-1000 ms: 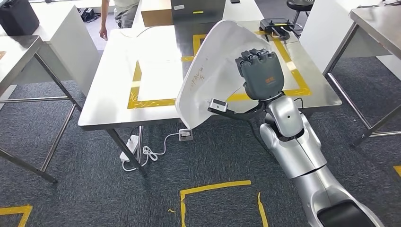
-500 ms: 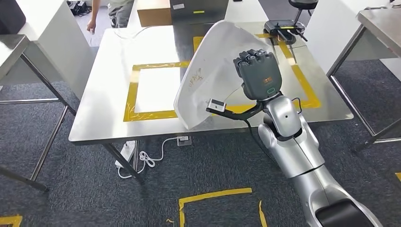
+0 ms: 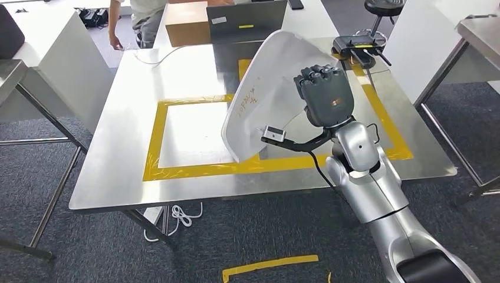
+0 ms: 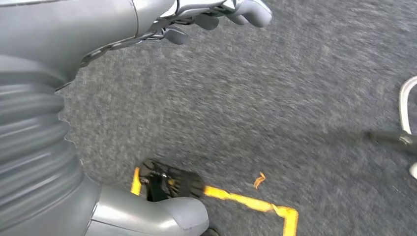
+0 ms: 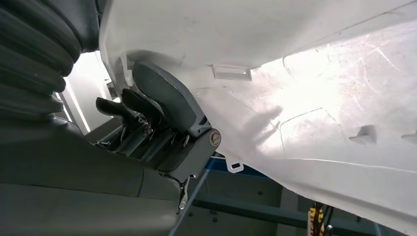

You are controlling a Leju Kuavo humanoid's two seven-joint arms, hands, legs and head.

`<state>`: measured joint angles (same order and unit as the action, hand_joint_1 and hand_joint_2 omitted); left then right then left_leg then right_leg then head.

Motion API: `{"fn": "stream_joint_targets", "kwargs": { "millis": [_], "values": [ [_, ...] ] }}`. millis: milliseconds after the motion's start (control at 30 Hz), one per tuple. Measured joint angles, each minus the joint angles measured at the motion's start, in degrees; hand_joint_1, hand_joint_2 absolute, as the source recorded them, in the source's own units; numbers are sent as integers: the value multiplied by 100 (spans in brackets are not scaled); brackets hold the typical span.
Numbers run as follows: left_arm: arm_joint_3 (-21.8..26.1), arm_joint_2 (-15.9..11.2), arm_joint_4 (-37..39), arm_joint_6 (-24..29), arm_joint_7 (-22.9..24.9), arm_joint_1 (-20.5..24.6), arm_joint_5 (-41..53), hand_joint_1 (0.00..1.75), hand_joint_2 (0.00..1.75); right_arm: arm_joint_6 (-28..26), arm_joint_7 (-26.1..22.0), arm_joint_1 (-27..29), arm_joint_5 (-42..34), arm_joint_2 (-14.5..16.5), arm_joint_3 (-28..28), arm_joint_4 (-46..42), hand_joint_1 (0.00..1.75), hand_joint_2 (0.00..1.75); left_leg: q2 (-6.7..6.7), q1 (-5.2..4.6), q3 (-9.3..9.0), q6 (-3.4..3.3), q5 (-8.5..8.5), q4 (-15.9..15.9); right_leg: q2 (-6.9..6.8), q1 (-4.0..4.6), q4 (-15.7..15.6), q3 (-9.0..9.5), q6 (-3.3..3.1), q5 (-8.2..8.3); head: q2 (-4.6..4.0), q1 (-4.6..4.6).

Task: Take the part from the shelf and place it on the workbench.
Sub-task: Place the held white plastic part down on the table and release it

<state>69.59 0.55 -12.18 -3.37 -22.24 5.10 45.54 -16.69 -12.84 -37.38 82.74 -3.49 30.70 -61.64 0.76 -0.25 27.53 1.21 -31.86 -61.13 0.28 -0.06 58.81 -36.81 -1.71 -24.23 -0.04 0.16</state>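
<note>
Right hand point(image 3: 323, 94) gripping the white panel point(image 3: 265, 88), fingers curled over its edge, held tilted above the steel table point(image 3: 118, 171) near a yellow tape square point(image 3: 154, 141) (cardboard box point(image 3: 187, 23) at far edge, contents unseen). Left hand point(image 4: 216, 12) over carpet, fingers apart, holding nothing.
</note>
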Motion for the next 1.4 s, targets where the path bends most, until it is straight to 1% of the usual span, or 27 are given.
{"fn": "stream_joint_targets", "kwargs": {
  "millis": [67, 133, 167, 200, 233, 267, 333, 367, 400, 467, 533, 567, 600, 633, 667, 700, 733, 767, 800, 833, 867, 900, 967, 1033, 1200, 1267, 1400],
  "values": [
    [0, 17, 2, -3, -2, 9, -8, 0, 175, -11, -15, -43, -13, 15, 10, 54, 175, 175, -19, 17, 432, 51, -52, -664, 7, -7, -16, 143, -52, -107, 0, -7],
    [1, 32, 3, -4, -1, -12, -19, 0, 175, -5, -21, -51, -34, 28, 34, 130, 175, 175, -26, 27, 968, 90, -346, -1250, 8, -7, -19, 300, -69, -254, 0, -9],
    [1, 39, 4, -4, 1, -26, -26, 0, 175, -2, -31, -53, -50, 36, 49, 171, 175, 175, -29, 29, 1164, 99, -494, -1338, 11, -8, -19, 397, -70, -338, 0, -10],
    [2, 46, 4, -4, 1, -37, -32, 0, 175, 0, -45, -60, -72, 45, 66, 213, 175, 175, -33, 30, 1277, 101, -544, -1266, 12, -11, -19, 502, -69, -424, 0, -11],
    [2, 52, 5, -4, 0, -43, -40, 0, 175, 1, -67, -72, -96, 59, 82, 258, 175, 175, -38, 30, 1323, 93, -436, -1040, 12, -14, -19, 620, -62, -515, 0, -10],
    [2, 57, 5, -5, -1, -51, -49, 0, 175, -2, -96, -90, -128, 79, 97, 315, 175, 175, -47, 29, 1323, 74, -124, -705, 10, -17, -22, 731, -48, -610, 0, -10],
    [2, 72, 10, -6, 8, -76, -63, 0, 175, -4, -175, -171, -218, 136, 138, 493, 175, 175, -74, 15, 1304, 16, 669, -51, 22, -4, -7, 903, 6, -793, 0, -15],
    [2, 84, 14, -7, 20, -87, -66, 0, 175, 4, -229, -239, -279, 179, 159, 613, 175, 175, -83, 4, 1294, -22, 929, 119, 33, 4, -11, 966, 44, -869, 0, -19],
    [2, 104, 17, -8, 31, -90, -66, 0, 175, 15, -276, -333, -341, 220, 179, 738, 175, 175, -93, -2, 1285, -62, 1013, 186, 47, 14, -2, 1011, 82, -906, 0, -18],
    [2, 162, 23, -8, 47, -70, -51, 0, 175, 25, -333, -602, -474, 339, 201, 1011, 175, 175, -96, 11, 1197, -145, 970, 186, 54, 12, 33, 1056, 149, -926, 0, -13],
    [2, 221, 27, 12, 60, -36, -11, 0, 175, 18, -327, -890, -565, 460, 223, 1307, 175, 175, -91, 34, 1086, -213, 934, 222, 33, 6, 416, 847, 199, -897, 0, -3],
    [2, 246, 28, 27, 71, -21, 15, 0, 175, 19, -314, -989, -586, 507, 237, 1455, 175, 175, -80, 40, 1034, -236, 901, 240, 20, 1, 741, 632, 222, -936, 0, 1],
    [2, 269, 29, 43, 84, -8, 37, 0, 175, 20, -302, -1051, -595, 547, 251, 1595, 175, 175, -67, 42, 984, -254, 856, 252, 13, 1, 1080, 379, 240, -1052, 0, 2],
    [2, 291, 31, 54, 95, -1, 52, 0, 175, 20, -293, -1081, -600, 579, 262, 1725, 175, 175, -47, 42, 928, -261, 802, 259, 12, -1, 1341, 133, 250, -1235, 0, 2],
    [2, 309, 33, 58, 102, -2, 62, 0, 175, 19, -289, -1092, -600, 602, 267, 1835, 175, 175, -24, 42, 864, -263, 744, 262, 12, -2, 1472, -62, 252, -1406, 0, 3],
    [2, 323, 35, 60, 106, -6, 66, 0, 175, 16, -288, -1094, -600, 620, 269, 1918, 175, 175, 0, 41, 791, -258, 682, 262, 12, -1, 1442, -189, 247, -1472, 0, 3],
    [2, 335, 37, 61, 107, -8, 73, 0, 175, 16, -287, -1102, -600, 631, 272, 1978, 175, 175, 19, 39, 713, -250, 620, 260, 12, 1, 1252, -239, 237, -1360, 0, 3],
    [1, 346, 39, 72, 107, -9, 92, 0, 175, 32, -283, -1125, -597, 642, 273, 2034, 175, 175, 33, 37, 637, -238, 559, 258, 11, 4, 926, -225, 223, -1047, 0, 3],
    [-1, 360, 41, 92, 106, -1, 118, 0, 175, 66, -271, -1167, -590, 657, 279, 2109, 175, 175, 42, 30, 568, -218, 497, 246, 9, 11, 559, -196, 204, -633, 0, 3],
    [-6, 372, 42, 124, 105, 10, 150, 0, 175, 129, -253, -1229, -581, 687, 286, 2208, 175, 175, 51, 23, 524, -192, 445, 237, 6, 23, 270, -160, 178, -302, 0, 4],
    [-17, 385, 43, 165, 108, 27, 185, 0, 175, 204, -231, -1304, -574, 735, 293, 2321, 175, 175, 56, 18, 500, -160, 400, 236, 7, 35, 82, -136, 144, -58, 0, 4],
    [-34, 399, 44, 205, 111, 45, 212, 0, 175, 283, -211, -1389, -573, 790, 299, 2444, 175, 175, 62, 9, 504, -131, 371, 226, 7, 43, 8, -124, 113, 50, 0, 3],
    [-79, 421, 44, 278, 121, 80, 264, 0, 175, 439, -191, -1599, -596, 937, 302, 2699, 175, 175, 53, -4, 495, -143, 360, 237, 30, 40, -14, -99, 81, 81, 0, -4],
    [-126, 457, 46, 329, 137, 126, 328, 0, 175, 623, -175, -1832, -614, 1093, 303, 2984, 175, 175, 34, -13, 460, -186, 369, 258, 59, 37, -26, -92, 73, 80, 0, -9],
    [-275, 513, 50, 338, 122, 218, 486, 0, 175, 1090, -28, -2158, -669, 1410, 304, 3560, 175, 175, 18, -12, 402, -193, 339, 349, 69, 53, -25, -87, 25, 49, 0, -8],
    [-334, 526, 51, 294, 55, 215, 522, 0, 175, 1290, 17, -2219, -710, 1484, 304, 3742, 175, 175, 17, -10, 396, -171, 340, 360, 68, 57, -22, -86, 17, 45, 0, -8],
    [-410, 575, 55, 159, -72, 213, 537, 0, 175, 1677, 94, -2234, -833, 1571, 305, 4045, 175, 175, 17, 1, 391, -81, 345, 369, 65, 63, -19, -81, 8, 47, 0, -7]
  ]
}}
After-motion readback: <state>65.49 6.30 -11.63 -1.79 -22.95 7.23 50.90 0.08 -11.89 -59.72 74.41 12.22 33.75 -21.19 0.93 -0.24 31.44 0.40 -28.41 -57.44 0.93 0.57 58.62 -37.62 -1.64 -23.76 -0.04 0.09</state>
